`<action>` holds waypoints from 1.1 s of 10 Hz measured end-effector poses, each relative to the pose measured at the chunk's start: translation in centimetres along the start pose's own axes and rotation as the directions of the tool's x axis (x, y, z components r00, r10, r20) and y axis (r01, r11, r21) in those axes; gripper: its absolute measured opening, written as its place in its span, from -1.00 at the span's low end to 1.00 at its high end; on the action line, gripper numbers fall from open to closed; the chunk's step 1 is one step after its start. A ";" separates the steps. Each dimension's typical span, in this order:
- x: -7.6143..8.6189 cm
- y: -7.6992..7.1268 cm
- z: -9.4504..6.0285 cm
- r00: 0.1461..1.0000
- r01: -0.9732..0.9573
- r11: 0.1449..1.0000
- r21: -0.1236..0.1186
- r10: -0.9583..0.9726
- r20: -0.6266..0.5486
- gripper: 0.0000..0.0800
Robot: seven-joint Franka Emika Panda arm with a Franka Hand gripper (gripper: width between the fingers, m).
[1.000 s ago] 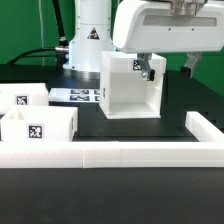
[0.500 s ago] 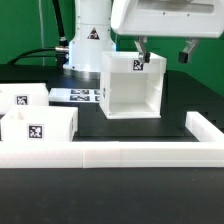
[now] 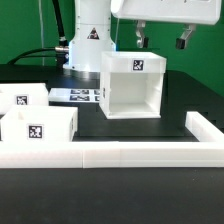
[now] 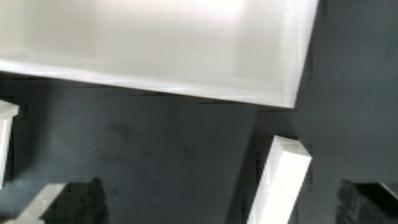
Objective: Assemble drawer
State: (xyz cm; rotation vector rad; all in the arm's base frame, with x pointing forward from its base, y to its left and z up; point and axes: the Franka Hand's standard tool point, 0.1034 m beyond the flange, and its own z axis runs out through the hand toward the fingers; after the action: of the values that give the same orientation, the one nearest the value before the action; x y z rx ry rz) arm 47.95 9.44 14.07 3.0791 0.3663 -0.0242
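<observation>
The white drawer casing stands upright on the dark table, its open side facing the front, a marker tag on its top edge. Two small white trays with marker tags sit at the exterior view's left. My gripper hangs open and empty in front of the casing, higher than its top and apart from it; both dark fingers show below the white hand. In the wrist view the casing lies at the top, and the gripper has nothing between its fingertips.
A long low white wall runs along the table's front and turns back at the exterior view's right; a strip of it shows in the wrist view. The marker board lies behind the trays, beside the robot base.
My gripper has risen from the casing's upper right corner to higher up in front of it. The casing and the trays have not moved.
</observation>
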 end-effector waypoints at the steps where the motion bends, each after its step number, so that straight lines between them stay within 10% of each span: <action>1: 0.0 0.0 0.0 1.000 0.000 1.000 0.000 0.000 0.000 0.62; 7: -6.3 -2.0 2.0 0.997 -0.074 0.997 0.034 0.074 0.000 0.62; 11: -6.9 -2.6 3.7 0.995 -0.101 0.993 0.055 0.100 0.015 0.62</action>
State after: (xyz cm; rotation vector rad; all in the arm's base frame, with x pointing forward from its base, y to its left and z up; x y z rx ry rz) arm 40.61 10.15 10.41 3.1461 0.2127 -0.0513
